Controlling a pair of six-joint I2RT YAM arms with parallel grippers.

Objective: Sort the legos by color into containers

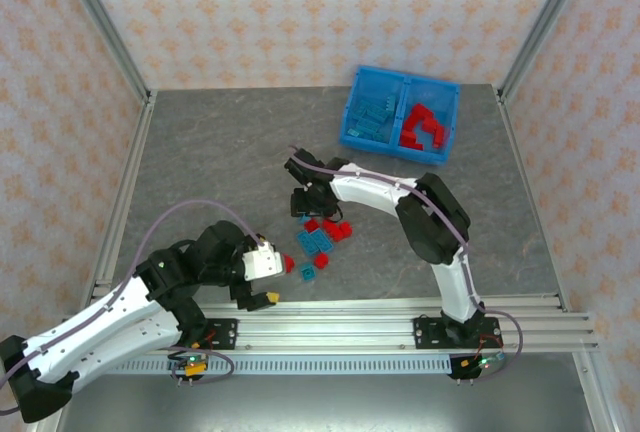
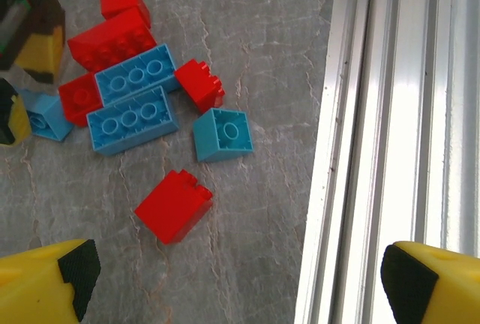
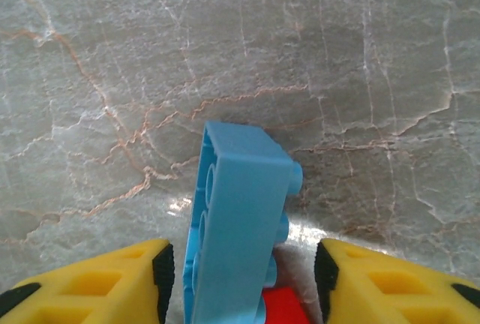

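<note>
Right gripper (image 3: pixel 244 264): jaws part-open around an on-edge light blue lego (image 3: pixel 240 219), with gaps on both sides.
Left gripper (image 2: pixel 232 271): jaws wide, holding nothing, near a red lego (image 2: pixel 174 205).
Top view: the bin (image 1: pixel 350 110) has blue legos in its left compartment and red in its right.
Left wrist view: a mixed loose pile (image 2: pixel 127 91) on the table.

Beneath me spreads a grey tabletop (image 1: pixel 220 162), veined like marble with thin rust-coloured cracks. Along its near edge I see bright aluminium rails (image 1: pixel 340 317) running side to side. Slanted metal posts (image 1: pixel 100 27) rise at the back corners, and behind them stand walls (image 1: pixel 300 12) papered in pale peach with a floral pattern.
</note>
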